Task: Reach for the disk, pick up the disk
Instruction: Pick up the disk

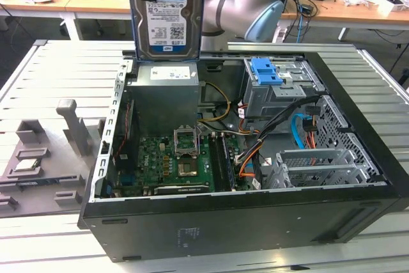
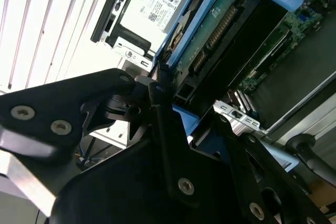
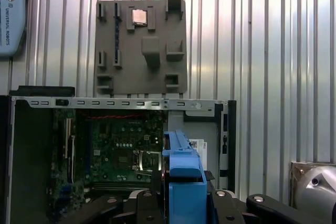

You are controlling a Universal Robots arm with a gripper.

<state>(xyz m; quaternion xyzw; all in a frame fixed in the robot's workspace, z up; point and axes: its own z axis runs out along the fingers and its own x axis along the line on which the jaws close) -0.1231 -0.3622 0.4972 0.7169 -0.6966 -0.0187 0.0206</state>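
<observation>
While the hand (image 3: 184, 184) grips the disk (image 1: 167, 17), it hangs above the open case (image 1: 243, 225).

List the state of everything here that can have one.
disk, held upright in the air above the computer case.
gripper, shut on the disk's blue rail.
computer case, lying on its side, side panel off.
blue bracket, seated in the drive cage.
</observation>
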